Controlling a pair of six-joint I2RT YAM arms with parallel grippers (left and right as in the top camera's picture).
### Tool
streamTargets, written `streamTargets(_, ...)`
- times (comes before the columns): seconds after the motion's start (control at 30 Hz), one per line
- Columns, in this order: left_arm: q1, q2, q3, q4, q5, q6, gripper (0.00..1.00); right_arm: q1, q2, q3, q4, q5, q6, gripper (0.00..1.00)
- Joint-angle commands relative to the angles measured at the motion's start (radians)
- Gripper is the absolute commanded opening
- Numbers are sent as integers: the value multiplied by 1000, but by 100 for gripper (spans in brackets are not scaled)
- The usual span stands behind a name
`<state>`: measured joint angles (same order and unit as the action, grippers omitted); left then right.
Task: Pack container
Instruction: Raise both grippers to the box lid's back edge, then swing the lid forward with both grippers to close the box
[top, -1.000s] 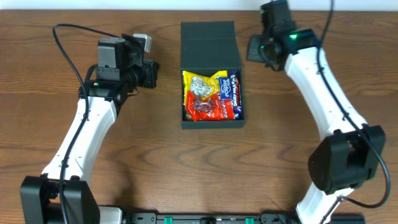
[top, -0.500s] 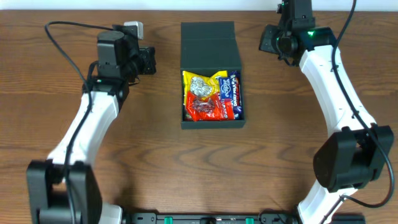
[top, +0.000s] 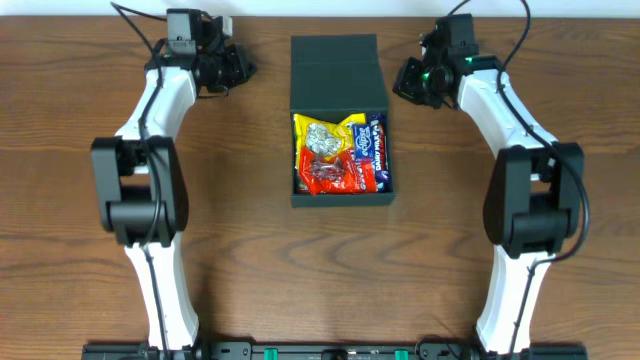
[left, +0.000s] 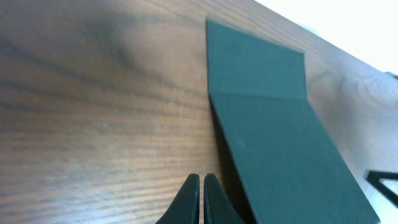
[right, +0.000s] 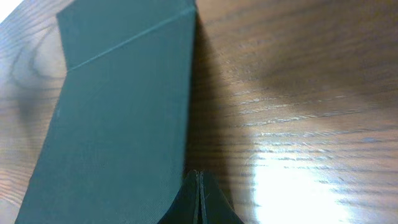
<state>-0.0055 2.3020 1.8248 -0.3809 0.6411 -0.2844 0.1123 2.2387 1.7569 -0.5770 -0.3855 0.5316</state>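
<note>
The dark teal-green container (top: 339, 196) stands at the table's middle, its flap lid (top: 338, 72) folded back toward the far edge. Inside lie snack packets: yellow, red, blue and a silver foil one (top: 322, 140). My left gripper (top: 243, 72) is shut and empty, left of the lid; its wrist view shows the fingertips (left: 201, 180) just left of the lid's edge (left: 273, 143). My right gripper (top: 402, 80) is shut and empty, right of the lid; its wrist view shows the tips (right: 199, 177) at the lid's right edge (right: 124, 118).
Brown wooden table (top: 250, 270) all around the container. Both arms reach from the near edge up to the far corners. The far table edge lies just behind the lid.
The left gripper moved toward the far edge and now points right at the lid. The right gripper came down and in, settling close to the lid's right side. The container has not moved.
</note>
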Motion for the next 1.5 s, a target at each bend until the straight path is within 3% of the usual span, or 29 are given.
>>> streamTargets(0.0, -2, 67, 77, -43, 84, -16, 6, -9, 42, -3, 14, -72, 69, 2)
streamTargets(0.93, -85, 115, 80, -196, 108, -45, 6, -8, 123, -3, 121, -173, 107, 2)
streamTargets(1.33, -128, 115, 80, -182, 120, -45, 6, -5, 123, -3, 220, -285, 57, 2)
streamTargets(1.47, -125, 115, 80, -133, 203, -45, 6, -5, 123, -3, 231, -325, 14, 2)
